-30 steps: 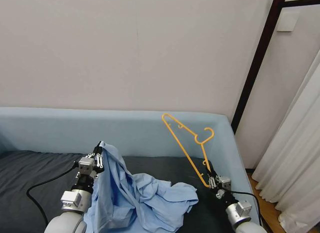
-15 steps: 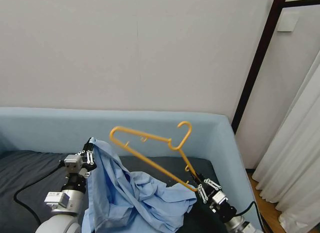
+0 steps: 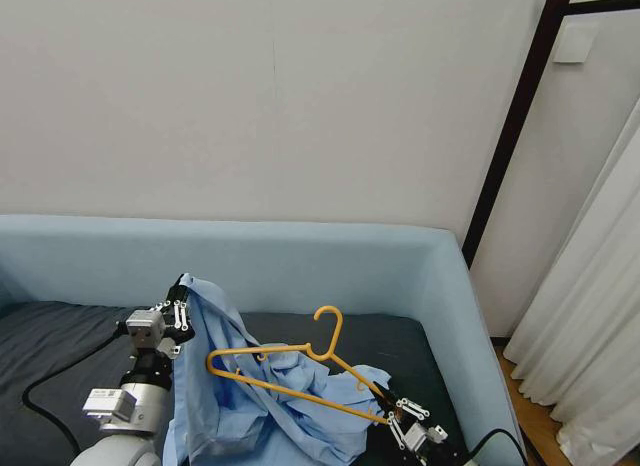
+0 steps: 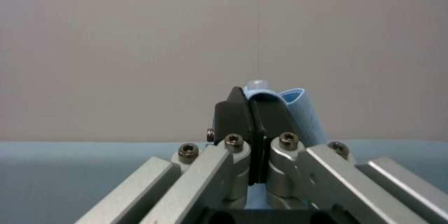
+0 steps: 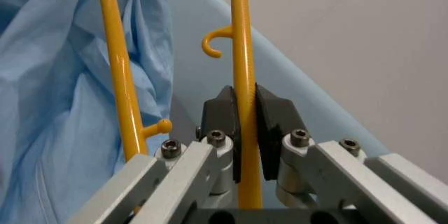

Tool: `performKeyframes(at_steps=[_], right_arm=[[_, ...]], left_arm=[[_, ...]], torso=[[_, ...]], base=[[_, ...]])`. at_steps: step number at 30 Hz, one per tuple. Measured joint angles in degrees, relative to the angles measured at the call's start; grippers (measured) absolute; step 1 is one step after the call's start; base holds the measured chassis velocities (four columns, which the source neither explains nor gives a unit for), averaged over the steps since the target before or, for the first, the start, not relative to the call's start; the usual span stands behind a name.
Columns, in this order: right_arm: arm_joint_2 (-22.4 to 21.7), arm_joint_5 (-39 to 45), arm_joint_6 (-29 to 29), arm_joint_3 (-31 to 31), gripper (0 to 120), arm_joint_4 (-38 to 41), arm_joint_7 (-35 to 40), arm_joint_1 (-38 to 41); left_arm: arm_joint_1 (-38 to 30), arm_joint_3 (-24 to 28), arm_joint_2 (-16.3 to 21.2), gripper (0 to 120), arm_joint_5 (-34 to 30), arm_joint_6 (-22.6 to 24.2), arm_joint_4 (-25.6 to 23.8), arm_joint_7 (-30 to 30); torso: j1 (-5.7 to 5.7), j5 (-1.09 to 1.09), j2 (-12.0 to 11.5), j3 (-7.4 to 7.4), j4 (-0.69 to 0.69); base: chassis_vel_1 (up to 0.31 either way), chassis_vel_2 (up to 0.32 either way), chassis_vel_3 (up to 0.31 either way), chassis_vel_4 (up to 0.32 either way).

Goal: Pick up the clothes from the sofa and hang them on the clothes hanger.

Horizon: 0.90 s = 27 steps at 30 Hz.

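A light blue shirt (image 3: 270, 396) drapes over the dark sofa seat (image 3: 60, 336), one edge lifted high. My left gripper (image 3: 183, 308) is shut on that raised edge; the left wrist view shows the shirt fabric (image 4: 297, 109) pinched between its fingers (image 4: 238, 129). My right gripper (image 3: 392, 418) sits low at the front right, shut on one end of an orange hanger (image 3: 290, 371). The hanger lies tilted over the shirt, hook up. In the right wrist view the orange hanger bar (image 5: 242, 77) runs between the pads, with the blue shirt (image 5: 49, 103) beside it.
The sofa has a pale blue backrest (image 3: 300, 256) and right arm (image 3: 460, 326). A dark door frame (image 3: 510, 136) and a white curtain (image 3: 590, 336) stand to the right. A black cable (image 3: 45, 381) trails from my left arm.
The right gripper has sunk lower and swung the hanger leftward and down, from nearly upright to lying across the shirt. The left gripper shifted slightly left early on, still holding the shirt up.
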Motion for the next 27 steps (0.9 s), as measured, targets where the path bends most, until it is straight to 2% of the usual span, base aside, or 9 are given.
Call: performKeyframes(at_steps=[4,7,14,21,27], right_arm=[[-0.7,-0.3,-3.3,-1.0,5,0.7,3.4,-0.2],[0.5,0.7,-5.1,-2.1,5,2.0,4.9,-1.1],[3.3,-0.4,-14.2,-7.7,5,3.4,11.3,0.9],[5.0,4.1,-16.7,-11.6,5,4.2,17.2,6.3],[3.7,8.8,-20.3,-13.1,5,5.8,19.7,10.9]], left_arm=[[0.0,0.5,0.0,0,0.3,-0.1,-0.1,-0.4],[1.2,1.7,-1.3,0,1.4,-0.4,-2.1,-0.4],[6.5,5.5,-4.0,0,5.4,-1.7,-6.1,-1.7],[10.3,12.2,-5.4,0,9.2,-2.4,-4.9,-1.7],[11.0,16.2,-4.5,0,10.0,-2.3,-1.8,-0.8]], torso=[[0.0,-0.01,0.0,0.0,0.0],[0.0,0.0,0.0,0.01,-0.02],[0.0,-0.01,0.0,0.0,-0.02],[0.0,-0.01,0.0,0.0,0.0],[0.0,-0.01,0.0,0.0,0.0]], base=[[0.0,0.0,0.0,0.0],[0.0,0.0,0.0,0.0],[0.0,0.0,0.0,0.0],[0.0,0.0,0.0,0.0],[0.0,0.0,0.0,0.0]])
